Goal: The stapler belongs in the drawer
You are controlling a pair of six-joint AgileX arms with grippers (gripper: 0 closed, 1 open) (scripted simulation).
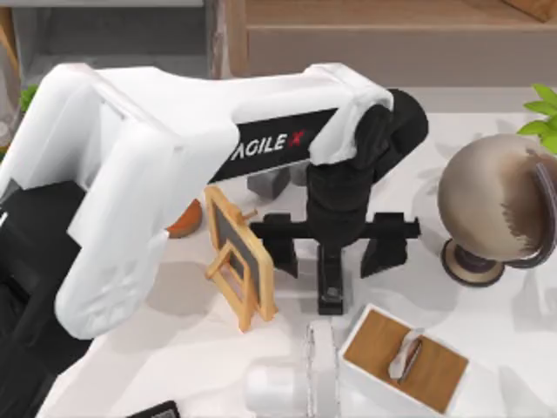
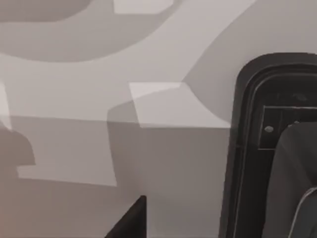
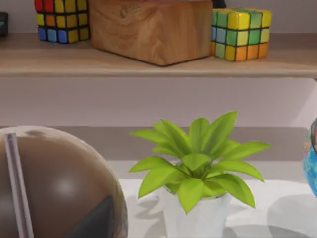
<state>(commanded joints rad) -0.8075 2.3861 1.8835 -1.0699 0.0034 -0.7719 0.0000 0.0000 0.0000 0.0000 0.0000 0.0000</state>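
**Top view.** The left arm of the AgileX pair reaches from the left edge across to mid-frame. Its black left gripper [image 1: 331,268] sits low over the white table [image 1: 513,348], just right of centre. The fingers [image 1: 280,252] are spread wide, one at each end of the black crossbar, and grip nothing.

The stapler [image 1: 330,292] appears to be the slim black bar on the table between them, running up and down the frame. It is clear of both fingers, though whether its upper end touches the gripper body cannot be told.

The drawer [image 1: 130,39] is at the upper left, its grey interior partly covered by the arm and well apart from the stapler. A long beige shelf [image 1: 392,39] runs along the upper right.

- A small wooden easel board [image 1: 235,252] stands left of the gripper.
- A brown globe [image 1: 496,205] stands at right.
- A white box with a wooden top [image 1: 405,357] stands at lower right.

**Left wrist view.** Shadowed table surface, with a dark round-cornered object [image 2: 247,148] at the right edge (identity unclear).

**Right wrist view.** The right arm's camera faces a green potted plant [image 3: 198,163]. The brown globe is at lower left. Colour cubes [image 3: 241,32] and a wooden block [image 3: 151,27] rest on the shelf above.
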